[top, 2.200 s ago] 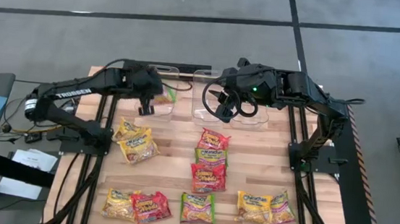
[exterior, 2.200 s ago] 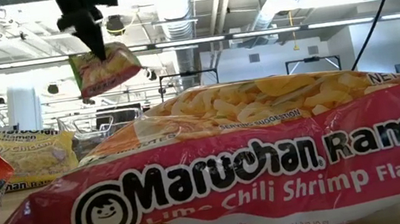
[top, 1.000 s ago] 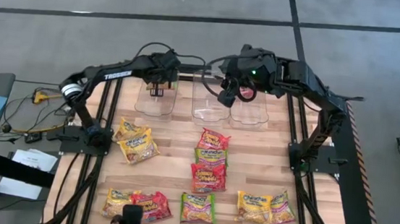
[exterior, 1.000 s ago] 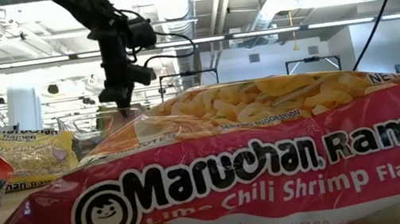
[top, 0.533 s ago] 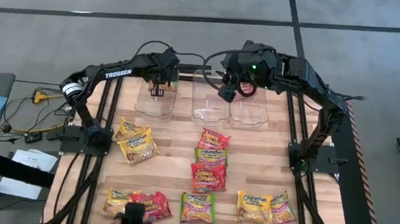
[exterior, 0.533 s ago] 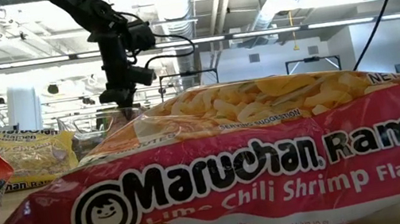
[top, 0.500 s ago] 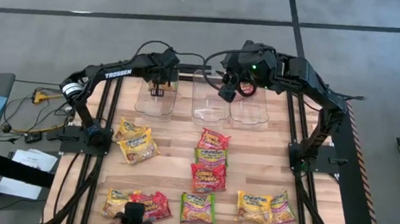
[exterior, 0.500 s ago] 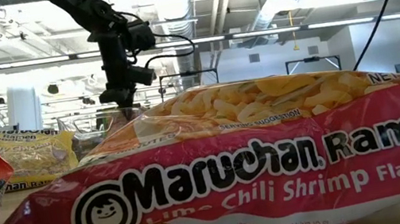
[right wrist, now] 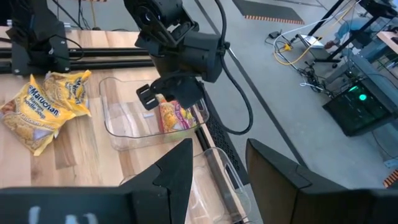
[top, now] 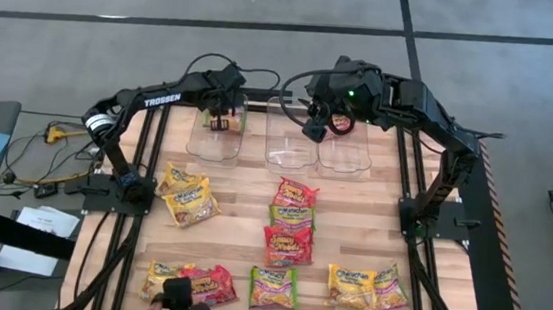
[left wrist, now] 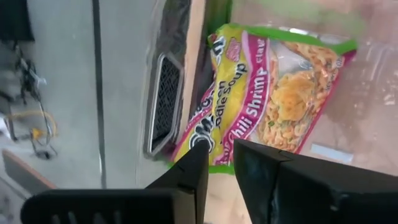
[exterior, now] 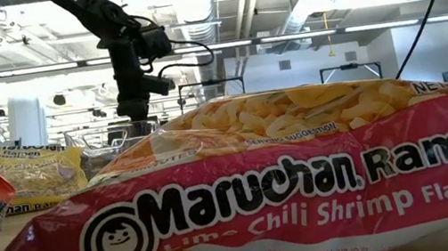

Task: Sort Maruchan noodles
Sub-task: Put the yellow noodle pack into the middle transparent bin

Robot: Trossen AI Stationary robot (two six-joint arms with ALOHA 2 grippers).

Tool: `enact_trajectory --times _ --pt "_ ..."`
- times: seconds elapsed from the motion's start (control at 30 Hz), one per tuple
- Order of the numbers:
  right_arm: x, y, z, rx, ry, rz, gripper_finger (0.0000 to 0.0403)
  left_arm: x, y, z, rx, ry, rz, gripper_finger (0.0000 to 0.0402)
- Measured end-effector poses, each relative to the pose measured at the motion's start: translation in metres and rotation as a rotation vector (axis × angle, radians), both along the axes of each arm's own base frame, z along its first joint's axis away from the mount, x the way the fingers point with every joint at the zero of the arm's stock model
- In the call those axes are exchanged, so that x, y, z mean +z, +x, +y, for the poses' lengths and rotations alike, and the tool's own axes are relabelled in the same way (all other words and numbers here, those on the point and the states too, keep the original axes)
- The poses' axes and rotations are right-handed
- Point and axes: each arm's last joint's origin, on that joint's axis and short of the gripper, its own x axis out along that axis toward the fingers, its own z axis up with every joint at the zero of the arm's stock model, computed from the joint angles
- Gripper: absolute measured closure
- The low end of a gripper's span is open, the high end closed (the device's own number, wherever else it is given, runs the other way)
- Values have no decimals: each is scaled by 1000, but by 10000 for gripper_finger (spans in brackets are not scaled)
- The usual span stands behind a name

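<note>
Left gripper (top: 222, 122) over left bin (top: 200, 144) at table's far edge, fingers parted only a crack w/ a green-edged lime chili shrimp packet (left wrist: 261, 99) just beyond the tips; can't tell whether the tips touch it, prob. being let go. Packet stands on edge inside that bin, leaning on the far wall. Right gripper (top: 311, 130) above middle bin (top: 291, 156), jaws apart, nothing between them.

Progress, by judgement: barely started. Two packets binned, as far as visible. Middle bin looks empty, right bin (top: 346, 159) holds a red packet.

Left to sort, all on the table (top: 242, 207) well clear of the bins:
- 2 yellow packets (top: 187, 197) near left edge, overlapping.
- Column of 3 at centre: red-orange packet (top: 295, 193), green packet (top: 289, 216) partly under it, red packet (top: 288, 245) nearest.
- Near edge, left→right: yellow + red pair (top: 195, 280), green-edged packet (top: 274, 287), 2 more yellows (top: 365, 285).

About 10 to go. A dark object (top: 178, 302) at near edge by the yellow/red pair, poss. a person's hand w/ a device; unclear.

Next step prob.: back off from bin, fetch another.
</note>
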Motion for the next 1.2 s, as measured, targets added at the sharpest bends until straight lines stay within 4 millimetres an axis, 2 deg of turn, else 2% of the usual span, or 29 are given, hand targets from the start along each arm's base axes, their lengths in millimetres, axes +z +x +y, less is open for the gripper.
enact_trajectory --times 0.13,0.23,0.37,0.5,0.67,0.83,1.0,1.1,1.2 --pt "-1 -1 0 0 2 16 229 3 -1 -8 21 3 24 336" --pt "0 -3 1 -5 11 12 229 13 -1 -17 49 -36 24 339" --pt "1 -7 3 -8 110 -35 229 41 0 -29 104 -119 -18 340" --pt "-2 -14 7 11 234 -19 229 71 2 -36 144 -246 -141 340" --pt "-15 -21 17 25 390 107 220 102 6 -47 120 -387 -276 340" --pt "-27 -26 34 23 584 223 196 122 10 -61 64 -408 -299 340" --pt "-33 -21 62 116 749 259 180 135 15 -78 8 -418 -291 340" --pt "-40 -20 79 131 785 306 179 141 11 -90 -45 -458 -315 340" --pt "-60 -14 95 105 814 398 179 147 -1 -100 -71 -531 -372 340"
